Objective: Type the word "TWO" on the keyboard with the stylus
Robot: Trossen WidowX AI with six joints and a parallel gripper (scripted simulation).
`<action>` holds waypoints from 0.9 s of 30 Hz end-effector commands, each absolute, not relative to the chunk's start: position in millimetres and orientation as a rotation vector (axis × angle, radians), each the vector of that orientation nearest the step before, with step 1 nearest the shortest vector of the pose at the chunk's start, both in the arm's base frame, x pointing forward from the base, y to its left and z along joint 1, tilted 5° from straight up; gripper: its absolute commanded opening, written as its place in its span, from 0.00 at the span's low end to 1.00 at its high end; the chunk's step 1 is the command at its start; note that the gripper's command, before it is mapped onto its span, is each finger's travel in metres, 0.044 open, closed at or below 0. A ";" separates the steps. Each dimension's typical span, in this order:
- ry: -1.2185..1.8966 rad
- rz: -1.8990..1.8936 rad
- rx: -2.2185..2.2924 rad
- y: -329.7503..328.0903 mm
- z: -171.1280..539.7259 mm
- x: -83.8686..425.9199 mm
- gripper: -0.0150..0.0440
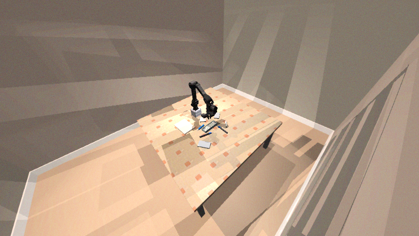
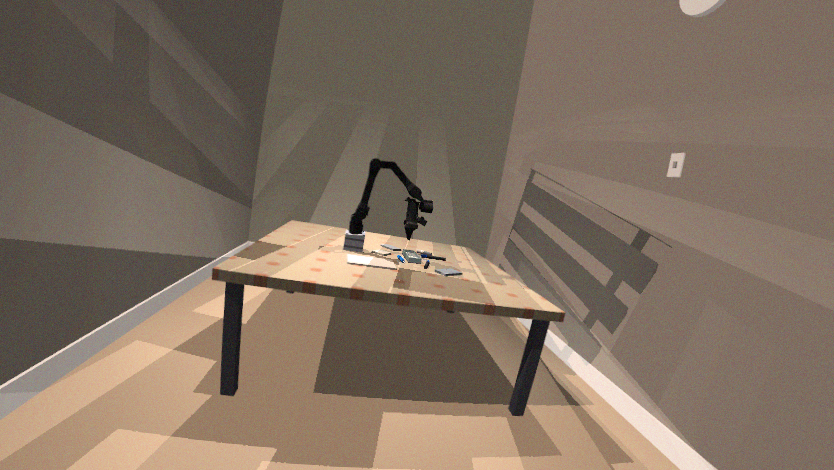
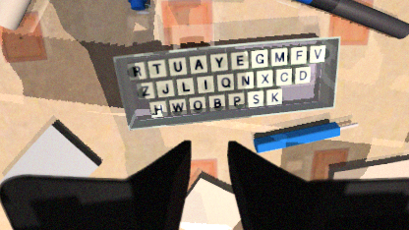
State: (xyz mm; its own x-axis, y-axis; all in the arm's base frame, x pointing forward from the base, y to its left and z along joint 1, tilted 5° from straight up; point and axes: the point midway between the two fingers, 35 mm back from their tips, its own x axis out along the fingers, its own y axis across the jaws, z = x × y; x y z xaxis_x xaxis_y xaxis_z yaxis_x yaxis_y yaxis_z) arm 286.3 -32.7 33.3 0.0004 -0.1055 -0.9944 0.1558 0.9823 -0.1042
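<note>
The keyboard [image 1: 209, 126] [image 2: 412, 257] [image 3: 330, 90] lies on the desk as a grey tray with three rows of pale lettered keys. T is in its top row, W and O in its bottom row in the wrist view. The blue stylus [image 1: 200, 127] [image 2: 400, 258] [image 3: 297, 138] lies flat on the desk beside the keyboard, its thin pale tip pointing right in the wrist view. My gripper [image 1: 209, 117] [image 2: 408, 238] [image 3: 209, 147] is partly open and empty. It hangs above the desk on the robot's side of the keyboard, left of the stylus in the wrist view.
Dark markers with blue ends [image 1: 223, 129] [image 1: 205, 134] [image 3: 369, 15] lie beyond the keyboard. A small white object [image 1: 225, 124] [image 3: 14, 11] lies past its other end. Pale blocks [image 1: 216, 115] [image 3: 51, 154] [image 1: 202, 119], a white sheet [image 1: 184, 126] and a grey block [image 1: 204, 144] lie around.
</note>
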 end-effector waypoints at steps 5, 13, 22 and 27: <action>1.269 -0.914 0.405 -91.9 15.5 264.2 0.51; 0.802 -1.402 0.717 -135.0 10.0 237.5 0.51; 0.803 -1.403 0.717 -135.0 9.8 238.2 0.51; 0.803 -1.403 0.717 -135.3 6.0 238.1 0.51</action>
State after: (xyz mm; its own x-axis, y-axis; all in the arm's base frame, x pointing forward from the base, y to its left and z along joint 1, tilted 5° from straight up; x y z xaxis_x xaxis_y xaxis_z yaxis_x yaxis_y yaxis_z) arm 238.6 -134.7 8.2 0.0030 -0.5546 -0.8321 0.9978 0.0570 -0.0344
